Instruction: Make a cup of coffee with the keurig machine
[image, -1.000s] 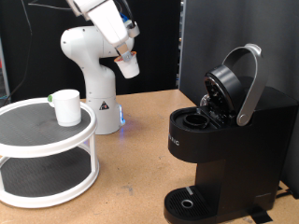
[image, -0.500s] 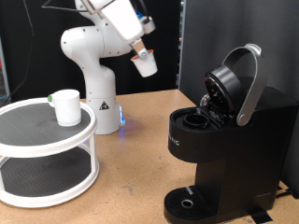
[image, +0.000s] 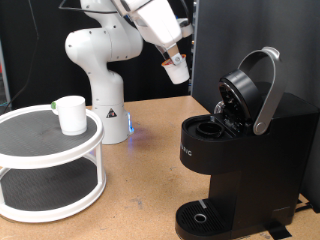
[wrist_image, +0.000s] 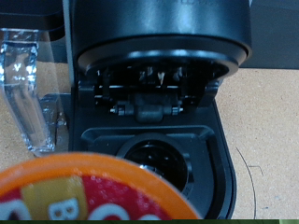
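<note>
Pincer (image: 177, 67) with pod (image: 178, 72) above keurig machine (image: 240, 150)

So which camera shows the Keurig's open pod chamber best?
The wrist view: it looks straight into the keurig machine's round pod chamber, past the pod. The exterior view shows the chamber only obliquely under the raised lid.

Keurig machine (wrist_image: 154, 112) fills the view, lid up – empty pod chamber (wrist_image: 159, 157) open; orange-red pod lid (wrist_image: 89, 191) blurred in foreground, w/ wood table (wrist_image: 266, 131) beside
</note>
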